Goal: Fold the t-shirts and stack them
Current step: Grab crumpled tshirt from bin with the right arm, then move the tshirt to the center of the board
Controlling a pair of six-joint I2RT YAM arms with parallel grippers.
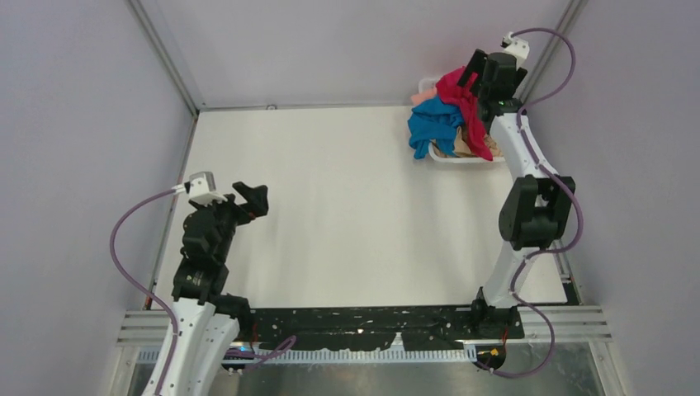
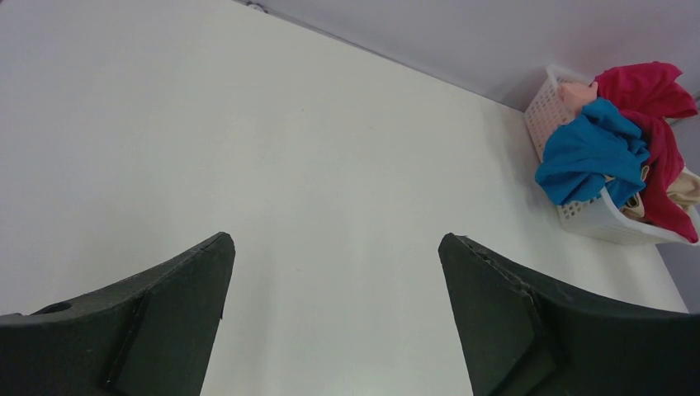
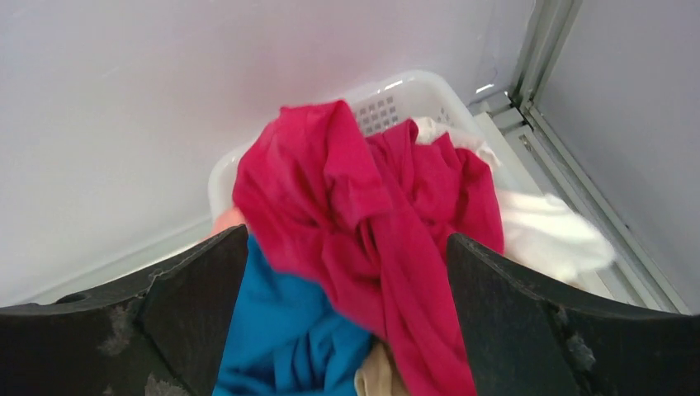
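A white lattice basket (image 1: 462, 160) sat in the far right corner of the worktop, heaped with crumpled t-shirts. A magenta-red shirt (image 1: 461, 97) lay on top and a blue shirt (image 1: 433, 124) spilled over the left rim. Tan cloth (image 1: 487, 147) showed beneath, a peach-pink shirt (image 1: 422, 97) behind, and a white shirt (image 3: 545, 231) at the right. The right gripper (image 3: 347, 247) hung over the heap, jaws wide, straddling the magenta-red shirt unclamped. The left gripper (image 2: 334, 247) was spread wide and empty near the left edge.
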